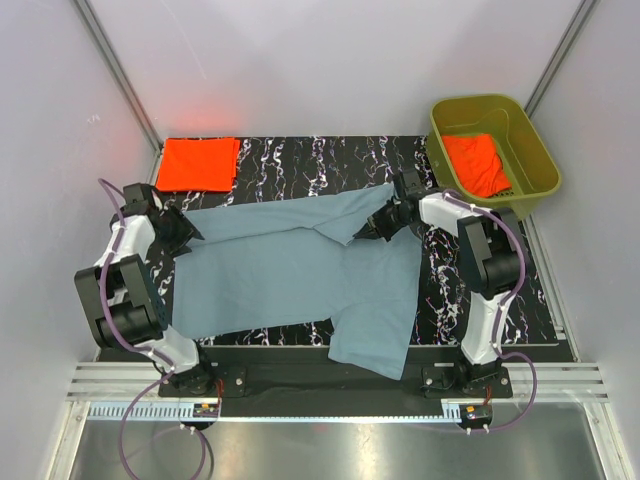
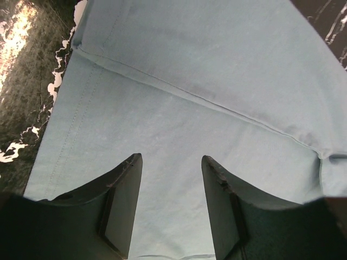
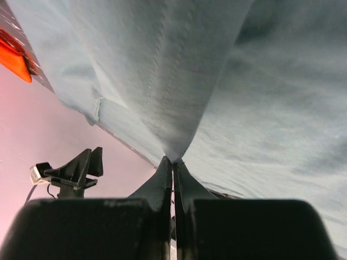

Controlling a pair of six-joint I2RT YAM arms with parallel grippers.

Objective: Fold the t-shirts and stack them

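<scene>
The blue-grey t-shirt [image 1: 280, 275], centre frame, is judged soft and limp. The right gripper [image 3: 172, 161] is clenched on its edge; the left gripper [image 2: 172, 158] is released. Grasp hems.

Blue-grey t-shirt [image 2: 190, 108] cut off at both wrist views' edges

This is a robotics lab test cell, not a home or a shop: a small booth closed in by plain white panels [image 1: 300, 60] set in bare metal struts [image 1: 118, 75]. Inside, a black marble-patterned table [image 1: 290, 160] has two robot arms, the left arm [image 1: 125, 290] and the right arm [image 1: 485, 265], bolted to a metal rail [image 1: 320, 382] at its near edge. Purple cables [image 1: 519, 247] loop along the arms, and a strip marked like a ruler [image 1: 330, 410] runs across the front.
</scene>
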